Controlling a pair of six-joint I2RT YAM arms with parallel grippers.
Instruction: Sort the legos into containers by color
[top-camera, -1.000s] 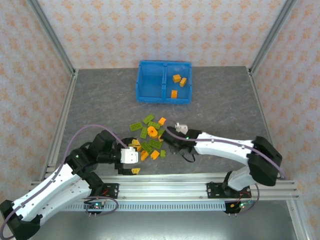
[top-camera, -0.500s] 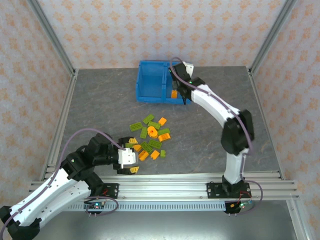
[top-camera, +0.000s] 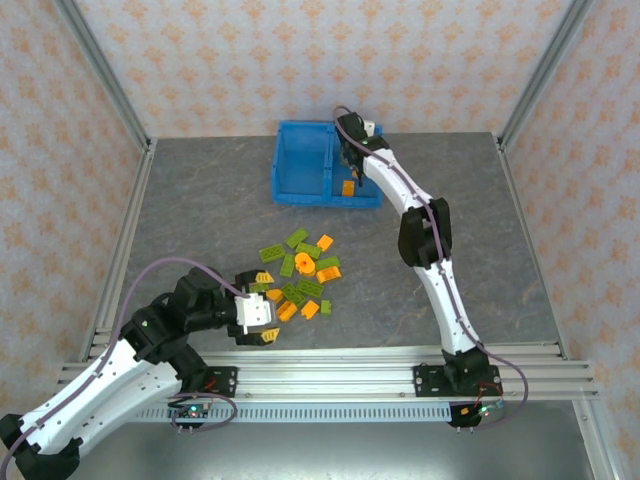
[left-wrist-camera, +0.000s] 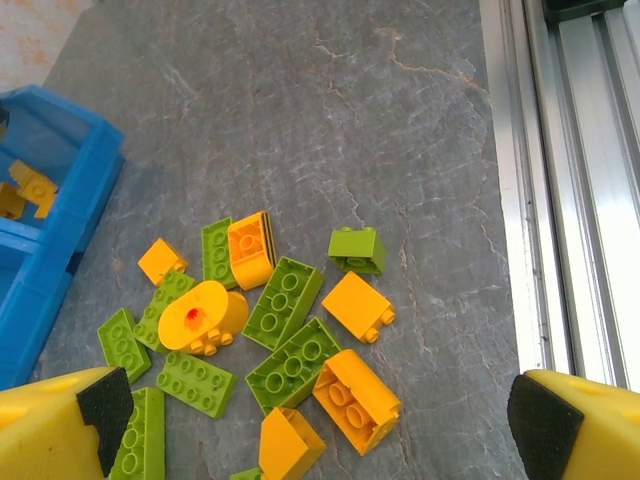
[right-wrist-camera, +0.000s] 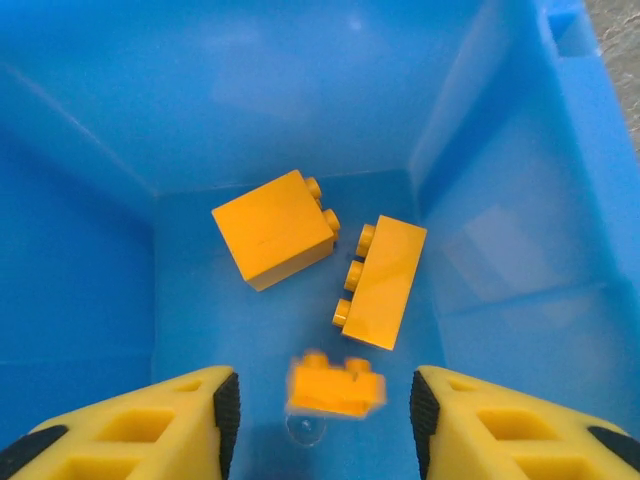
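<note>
Legos (left-wrist-camera: 285, 300): a green and orange pile is lying between and beyond the left gripper's (left-wrist-camera: 320, 415) wide-spread fingers. One orange brick (right-wrist-camera: 337, 385) is showing blurred and ungripped between the right gripper's (top-camera: 347, 165) half-open fingers, inside the blue bin's (right-wrist-camera: 300, 90) right compartment. Two other bricks (right-wrist-camera: 275, 230) are lying just beyond the fingertips. A second ago this gripper was down at the pile.

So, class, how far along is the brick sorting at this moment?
Done: three orange bricks lie in the bin's right compartment. In hand: the right end effector hangs open over it, with a fourth, blurred orange brick beneath, apparently dropping. To do: the mixed pile of green and orange bricks on the table, with the open left end effector at its edge.
</note>
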